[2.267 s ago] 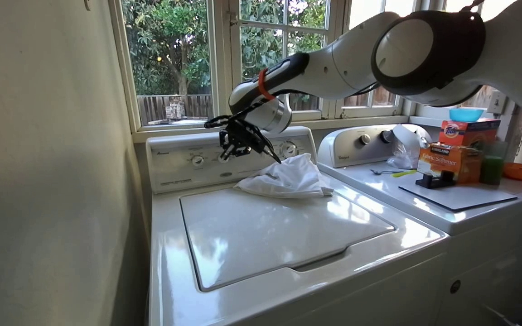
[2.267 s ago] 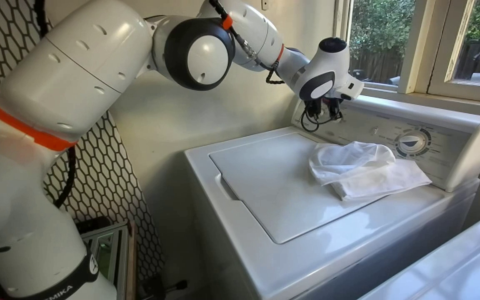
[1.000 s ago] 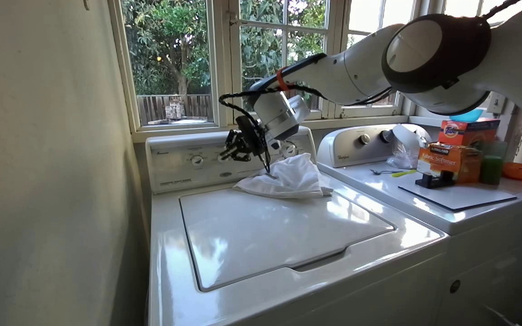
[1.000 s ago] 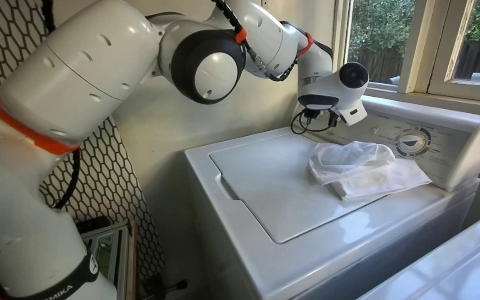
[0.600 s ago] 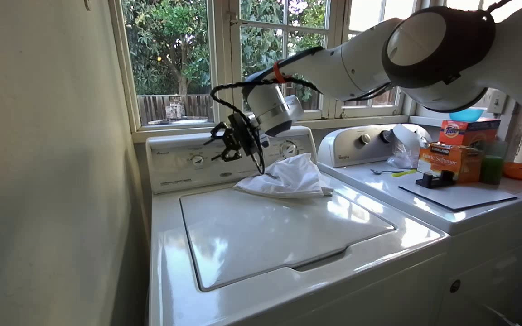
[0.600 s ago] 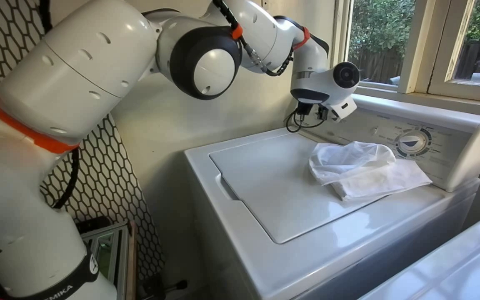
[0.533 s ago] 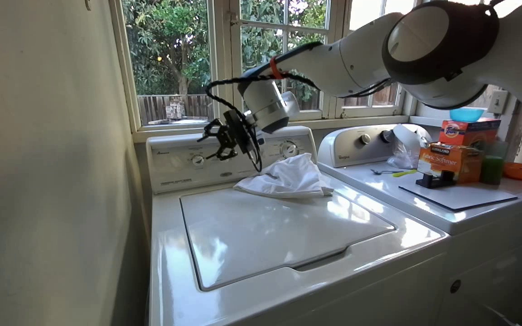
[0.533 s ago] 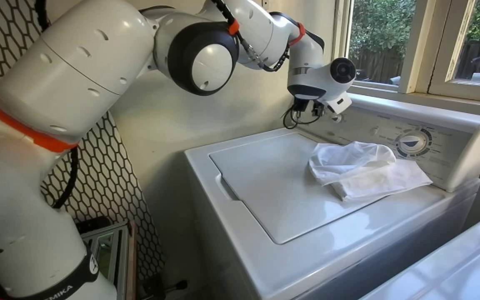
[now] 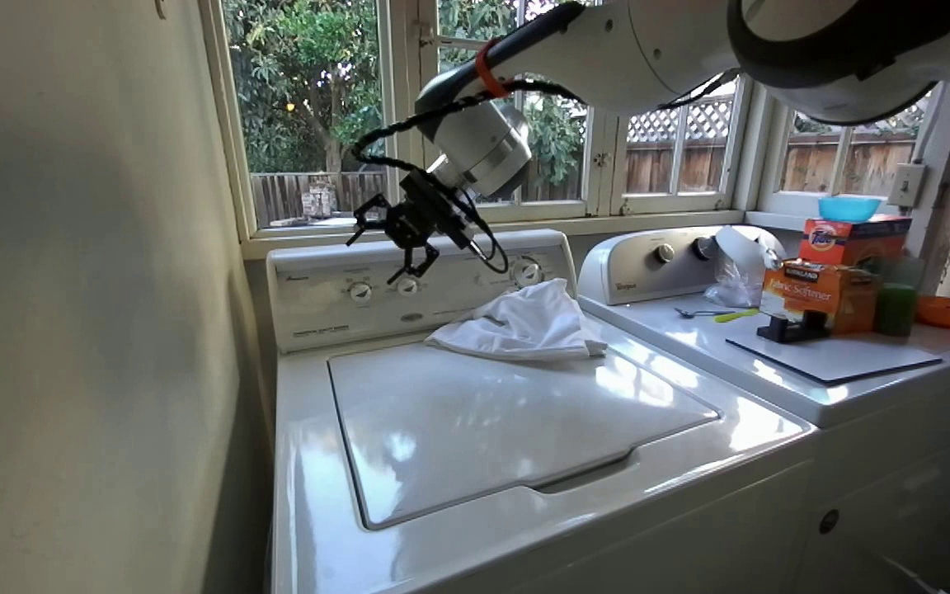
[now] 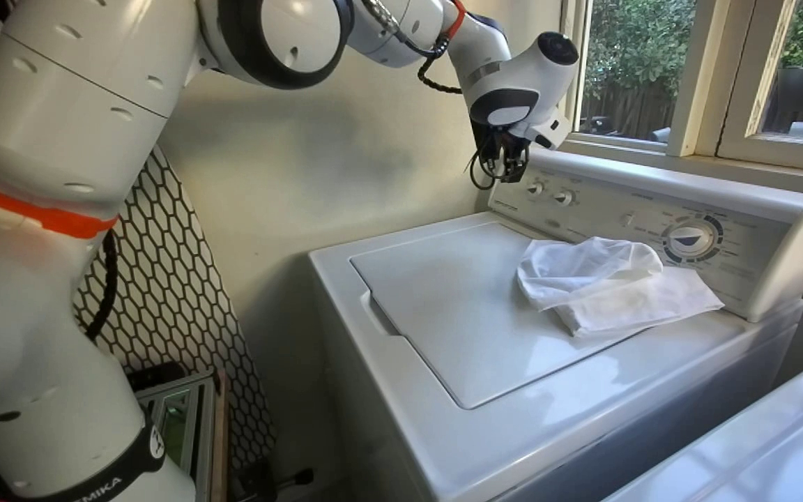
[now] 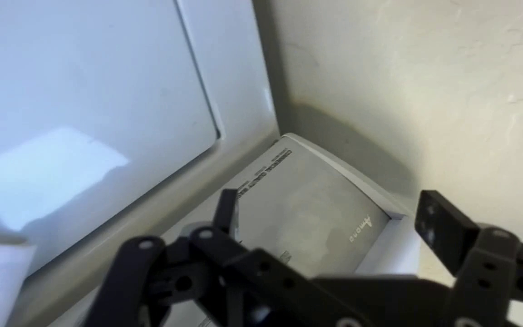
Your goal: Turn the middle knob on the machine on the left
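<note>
In both exterior views I observe a crumpled white cloth (image 9: 529, 326) lying on the rear top of the machine (image 9: 516, 437). The adjacent appliance (image 9: 693, 334) supports an orange Fabric Softener box (image 9: 809, 290), a pale flat board (image 9: 846, 361) and an orange bowl (image 9: 947, 313).

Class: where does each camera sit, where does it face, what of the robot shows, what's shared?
An exterior view: before the washer, facing panel and windows; forearm and gripper show.
An exterior view: from near the neighbouring appliance, facing washer and wall; arm and gripper show.
Wrist view: on the arm's end, facing panel and wall; fingers show.
Both exterior views share washer, cloth, windows.
</note>
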`<state>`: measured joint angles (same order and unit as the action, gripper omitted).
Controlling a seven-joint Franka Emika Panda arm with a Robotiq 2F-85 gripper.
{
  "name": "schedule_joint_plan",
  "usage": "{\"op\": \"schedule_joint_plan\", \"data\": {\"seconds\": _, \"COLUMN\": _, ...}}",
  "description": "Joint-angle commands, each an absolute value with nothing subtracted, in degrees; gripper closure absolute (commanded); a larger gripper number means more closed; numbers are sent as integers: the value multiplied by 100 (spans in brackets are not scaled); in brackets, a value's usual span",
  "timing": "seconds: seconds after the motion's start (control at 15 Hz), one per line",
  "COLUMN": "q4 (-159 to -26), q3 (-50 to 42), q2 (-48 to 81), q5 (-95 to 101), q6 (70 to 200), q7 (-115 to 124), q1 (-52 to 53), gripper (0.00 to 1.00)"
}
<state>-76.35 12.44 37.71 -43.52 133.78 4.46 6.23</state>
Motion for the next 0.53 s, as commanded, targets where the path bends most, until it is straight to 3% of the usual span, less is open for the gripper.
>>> {"op": "schedule_joint_plan", "data": {"seconds": 0.0, "q4": -8241, "q3": 824, "q2": 3102, "q5": -3456, "q6": 12832, "q7": 515, "q1": 636, "gripper": 0}}
{"op": "schedule_joint_plan", "data": {"seconds": 0.47, "q4": -8813, "q3": 254, "q2": 2145, "q5": -1404, "q6": 11808, "q7": 674, "q1": 590, "gripper": 0}}
